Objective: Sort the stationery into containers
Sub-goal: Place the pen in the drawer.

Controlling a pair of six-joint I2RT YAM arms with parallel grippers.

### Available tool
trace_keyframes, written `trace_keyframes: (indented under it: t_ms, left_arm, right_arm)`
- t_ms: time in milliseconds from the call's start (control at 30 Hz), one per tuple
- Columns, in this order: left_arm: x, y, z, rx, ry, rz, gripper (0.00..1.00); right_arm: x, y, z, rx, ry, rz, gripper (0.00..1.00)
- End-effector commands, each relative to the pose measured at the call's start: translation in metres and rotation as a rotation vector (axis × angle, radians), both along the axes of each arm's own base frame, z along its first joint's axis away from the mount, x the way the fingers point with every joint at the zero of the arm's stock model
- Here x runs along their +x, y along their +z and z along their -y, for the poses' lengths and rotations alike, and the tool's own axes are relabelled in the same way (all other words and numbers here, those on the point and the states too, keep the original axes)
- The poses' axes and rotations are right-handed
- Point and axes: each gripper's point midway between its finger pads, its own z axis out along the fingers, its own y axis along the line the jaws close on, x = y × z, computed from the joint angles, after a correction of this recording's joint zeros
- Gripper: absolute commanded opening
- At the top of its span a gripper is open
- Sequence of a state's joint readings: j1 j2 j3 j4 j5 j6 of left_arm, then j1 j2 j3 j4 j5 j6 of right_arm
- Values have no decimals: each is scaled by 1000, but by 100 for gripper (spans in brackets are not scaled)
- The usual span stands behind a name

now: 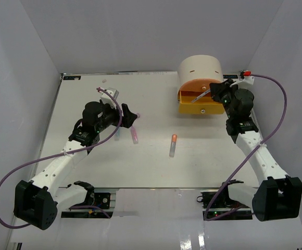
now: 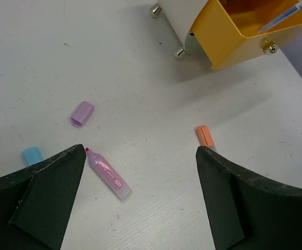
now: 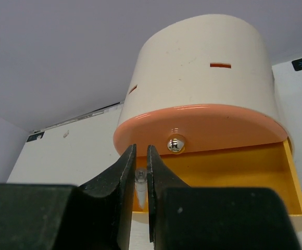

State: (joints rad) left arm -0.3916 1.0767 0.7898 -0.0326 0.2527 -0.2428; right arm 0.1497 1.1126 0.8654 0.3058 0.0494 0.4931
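Currently the left gripper (image 1: 131, 115) is hanging wide open, holding nothing, over the left half of the desk (image 1: 88, 94). A pink marker (image 2: 108, 174) is lying flat just below it. A blue marker (image 2: 32, 154) is peeking out beside one finger, and a small purple piece (image 2: 82, 113) is lying a little farther off. An orange-capped marker (image 1: 173, 145) is lying alone near the middle of the desk, well apart from the others.

The organiser (image 1: 200, 67) is standing at the far edge, toward the right corner. Its yellow drawer (image 1: 200, 108) is standing pulled out toward the near edge, while the peach drawer (image 3: 192, 125) above it is sitting shut, its knob (image 3: 176, 144) facing the right wrist camera.

The right gripper (image 1: 212, 94) is pinching a thin pen (image 1: 200, 97), its fingers nearly together around it. The pen is slanting over the open yellow drawer; whether it is touching the drawer cannot be told.
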Motion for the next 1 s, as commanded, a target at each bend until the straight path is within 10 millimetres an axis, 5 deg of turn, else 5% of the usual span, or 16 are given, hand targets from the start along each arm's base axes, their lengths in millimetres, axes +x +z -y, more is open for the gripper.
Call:
trace_keyframes:
  t_ms: [0, 100, 200, 333, 533, 767, 900, 967]
  left_arm:
    - [1, -4, -5, 19, 21, -7, 98]
    - [0, -4, -5, 19, 18, -5, 98]
    - [0, -4, -5, 21, 17, -2, 98]
    - [0, -3, -5, 20, 17, -1, 98]
    - [-1, -1, -5, 19, 15, 6, 98]
    - [-1, 3, -10, 24, 35, 26, 98]
    - [1, 4, -14, 32, 64, 25, 98]
    - [3, 2, -19, 42, 92, 19, 98]
  right_arm:
    - [9, 10, -6, 53, 30, 63, 8]
    - [18, -6, -4, 54, 24, 34, 9]
    - [24, -19, 0, 48, 9, 7, 20]
    - [29, -33, 7, 28, -8, -22, 50]
    - [32, -35, 20, -93, -46, -35, 79]
    - [13, -37, 33, -320, -46, -80, 93]
    - [-16, -63, 34, -353, -14, -135, 98]
    - [-25, -74, 33, -353, 1, -153, 93]
